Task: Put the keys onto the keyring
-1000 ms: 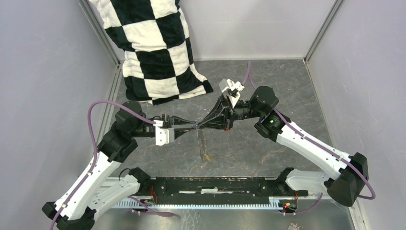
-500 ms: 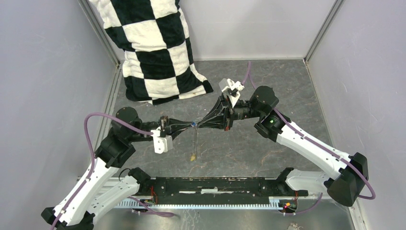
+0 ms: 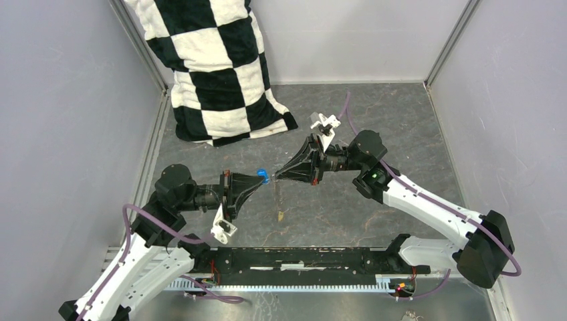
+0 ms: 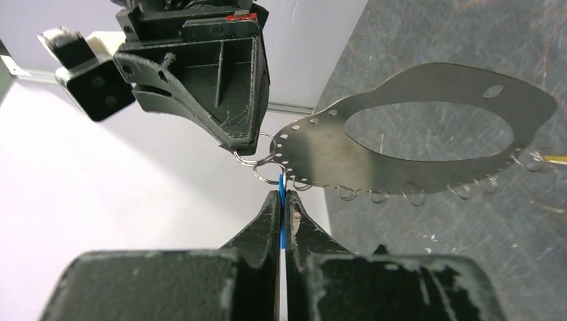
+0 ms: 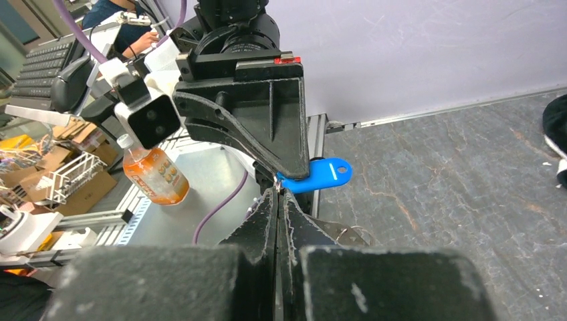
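Holding the keyring (image 4: 428,83) clear of the table (image 3: 401,134), the right gripper (image 4: 249,148) was pinched shut on one of the small rings (image 4: 414,195) at its narrow end, probably so the flat metal loop hung free and easy to reach. The left gripper (image 4: 282,199) was clamped tight on the blue key (image 5: 321,175), with the key's tip just beside the keyring's held end, apparently for threading. The yellow key (image 3: 281,215) seemed to dangle at the keyring's far end.

The top camera looks steeply down from high at 6 o'clock onto the dark grey marbled tabletop (image 3: 374,114). Close wrist cameras face each other: the one on the black left gripper (image 3: 263,178) toward 3 o'clock, the one on the black right gripper (image 3: 279,176) toward 9; all three views share that meeting point.
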